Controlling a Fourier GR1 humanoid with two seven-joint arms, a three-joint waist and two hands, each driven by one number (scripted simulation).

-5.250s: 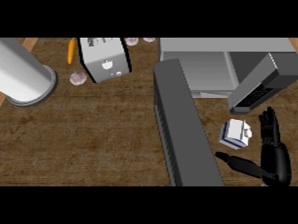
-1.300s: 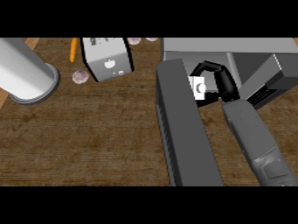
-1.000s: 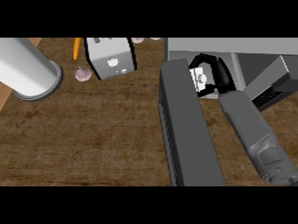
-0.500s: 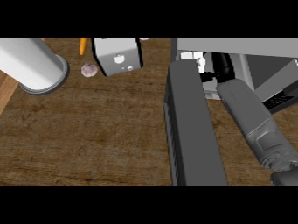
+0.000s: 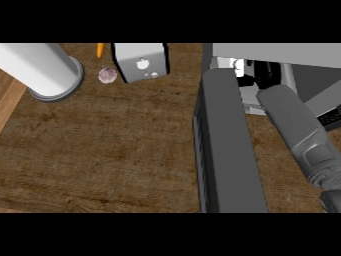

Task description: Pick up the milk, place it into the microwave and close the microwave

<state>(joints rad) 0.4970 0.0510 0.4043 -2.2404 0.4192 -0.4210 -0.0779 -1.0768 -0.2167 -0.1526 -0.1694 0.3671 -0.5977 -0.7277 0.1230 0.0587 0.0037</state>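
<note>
- The black right hand [image 5: 256, 76] reaches inside the grey box-shaped microwave [image 5: 306, 55], beside the white milk carton [image 5: 237, 65]; its grip cannot be told.
- The dark slab-like microwave door [image 5: 228, 145] stands open over the brown wood-grain counter [image 5: 92, 150].

Wood-grain counter [image 5: 114, 150]; matt grey microwave door [image 5: 228, 145]; smooth grey forearm [image 5: 302, 130]

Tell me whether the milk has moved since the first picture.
Yes. The milk lay on the counter right of the open microwave door; now it sits inside the microwave, beyond the door's far end, with the right hand.
</note>
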